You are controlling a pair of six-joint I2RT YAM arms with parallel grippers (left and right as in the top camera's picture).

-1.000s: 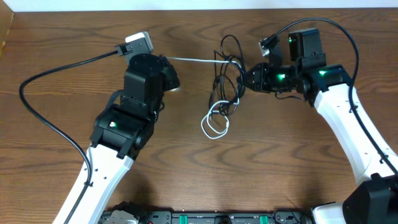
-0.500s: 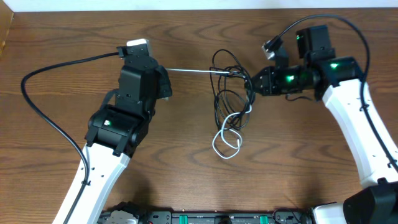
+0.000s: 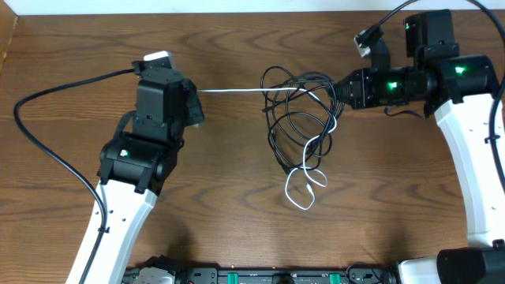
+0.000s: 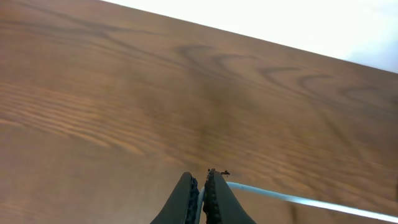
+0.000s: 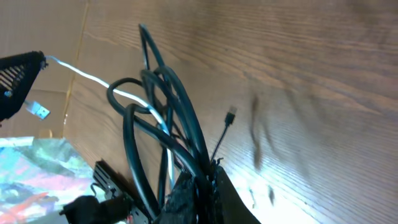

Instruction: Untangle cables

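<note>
White on dark wood: the white cable (image 3: pixel 233 90) runs taut from our left gripper (image 4: pixel 200 182), jaws pressed together on it near its plug end, out at nine o'clock of the tangle (image 3: pixel 304 130). At three o'clock our right gripper (image 5: pixel 202 180) pinches the black cables (image 3: pixel 293 79) by their bunched loops (an anchor, we reckon) so the pull can slide white free. The tangle lies just past table (image 3: pixel 237 221) centre, with a white loop trailing toward six o'clock.

overhead, the white cable (image 3: pixel 237 90) ends hidden under the left gripper (image 3: pixel 196 100), upper left; black cables (image 5: pixel 182 109) leave the right wrist view's bottom edge.
</note>
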